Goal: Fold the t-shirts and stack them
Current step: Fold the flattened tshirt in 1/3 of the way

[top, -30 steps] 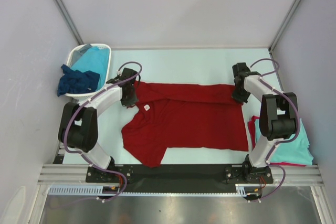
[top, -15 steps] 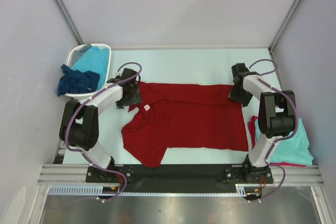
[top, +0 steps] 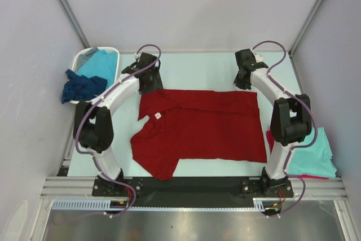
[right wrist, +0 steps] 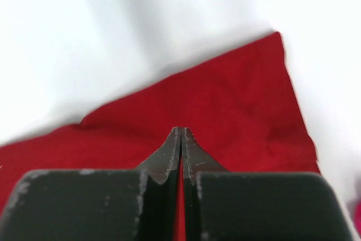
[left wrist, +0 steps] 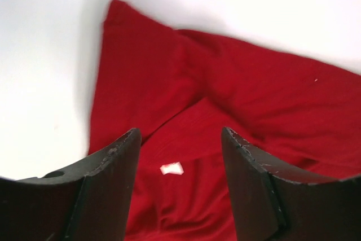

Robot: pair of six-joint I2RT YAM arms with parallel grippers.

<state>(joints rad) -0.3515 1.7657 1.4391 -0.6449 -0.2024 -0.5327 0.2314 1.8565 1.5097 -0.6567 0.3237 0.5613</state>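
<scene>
My left gripper (left wrist: pixel 180 134) stands with its fingers wide apart and nothing between them. In its wrist view the dark red t-shirt (left wrist: pixel 225 117) lies below and beyond them, with a small white label (left wrist: pixel 171 168) in the gap near the bottom of the frame. My right gripper (right wrist: pixel 180 131) has its fingers pressed together tip to tip. A thin red line shows low between them, and I cannot tell whether that is a pinch of cloth or only the shirt seen through the slit.

From above, the dark red t-shirt (top: pixel 203 128) lies spread on the pale table (top: pixel 197 69) in the middle of the frame. Its upper part is folded over and one sleeve juts toward the lower left. My left gripper (top: pixel 149 80) is just above the shirt's upper left corner, and my right gripper (top: pixel 243 78) is just above its upper right corner.

At the upper left of the frame sits a white plastic basket (top: pixel 79 60). A turquoise t-shirt (top: pixel 102 63) lies inside it, and a dark navy t-shirt (top: pixel 83 87) is draped over its near rim and hangs outside. At the right edge, beside my right arm, a second turquoise t-shirt (top: pixel 307 153) lies on top of a bright pink t-shirt (top: pixel 271 138), whose edge shows at the left and along the bottom.
</scene>
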